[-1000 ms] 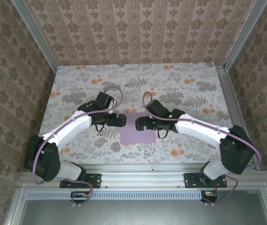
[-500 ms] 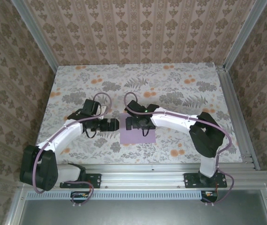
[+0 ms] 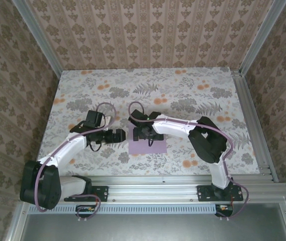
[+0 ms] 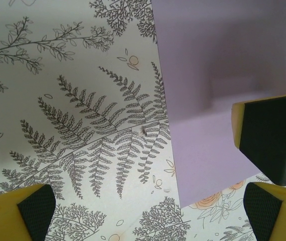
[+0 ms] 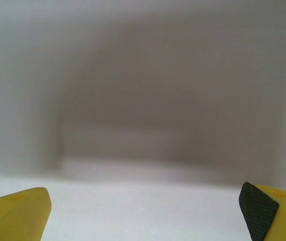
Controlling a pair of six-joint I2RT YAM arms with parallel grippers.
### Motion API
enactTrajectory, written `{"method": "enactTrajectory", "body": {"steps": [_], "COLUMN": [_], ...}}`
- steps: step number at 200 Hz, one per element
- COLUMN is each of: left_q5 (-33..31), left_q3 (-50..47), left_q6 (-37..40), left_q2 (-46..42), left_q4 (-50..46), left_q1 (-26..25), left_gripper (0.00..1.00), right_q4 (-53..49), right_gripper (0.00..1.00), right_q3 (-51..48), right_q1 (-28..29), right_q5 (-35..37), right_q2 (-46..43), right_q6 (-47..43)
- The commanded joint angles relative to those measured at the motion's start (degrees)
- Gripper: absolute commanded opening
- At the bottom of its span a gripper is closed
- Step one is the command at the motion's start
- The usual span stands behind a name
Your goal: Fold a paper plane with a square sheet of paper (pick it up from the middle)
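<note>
At the near centre of the table (image 3: 208, 100), the square sheet of paper (image 3: 153, 148) lies flat. The right gripper (image 3: 142, 136) is positioned over its far-left part, jaws spread wide and empty. The left gripper (image 3: 123, 135), likewise released, stands just beside its left edge.

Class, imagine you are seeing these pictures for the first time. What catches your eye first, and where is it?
The pale lilac sheet stands out, lying on the floral table near its front middle. Both arms converge on it: the right gripper, open, hangs low over the sheet's left part, and the left gripper, also open, points at its left edge.
</note>
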Motion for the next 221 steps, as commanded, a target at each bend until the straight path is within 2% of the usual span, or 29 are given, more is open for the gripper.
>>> {"method": "enactTrajectory", "body": {"steps": [1, 105, 131, 177, 212, 221], "left_q5": [2.4, 4.1, 4.3, 4.0, 3.6, 3.5], "left_q3": [-0.5, -0.6, -0.4, -0.7, -0.5, -0.4], "left_q6": [-1.0, -1.2, -1.1, -1.2, -1.5, -1.7], "left_q2": [-0.7, 2.2, 3.0, 3.7, 3.8, 3.6], "left_q4": [1.3, 2.3, 2.3, 2.6, 2.4, 2.3], "left_q1": [0.2, -0.1, -0.6, -1.5, -1.5, -1.5], "left_gripper": [1.0, 1.0, 1.0, 1.0, 1.0, 1.0], "right_q4": [-3.3, -2.6, -2.5, -2.9, -2.8, -2.6], "right_gripper": [1.0, 0.94, 0.87, 0.8, 0.69, 0.64], "right_q3": [2.5, 2.2, 2.0, 2.6, 2.9, 2.8], "right_q1": [0.4, 0.4, 0.3, 0.4, 0.4, 0.4], "right_q5": [2.3, 2.5, 2.8, 3.4, 3.7, 3.7], "right_q2": [1.9, 7.4, 7.7, 6.5, 4.8, 4.0], "right_q6": [1.6, 2.8, 2.5, 1.4, 0.2, -0.2]}}
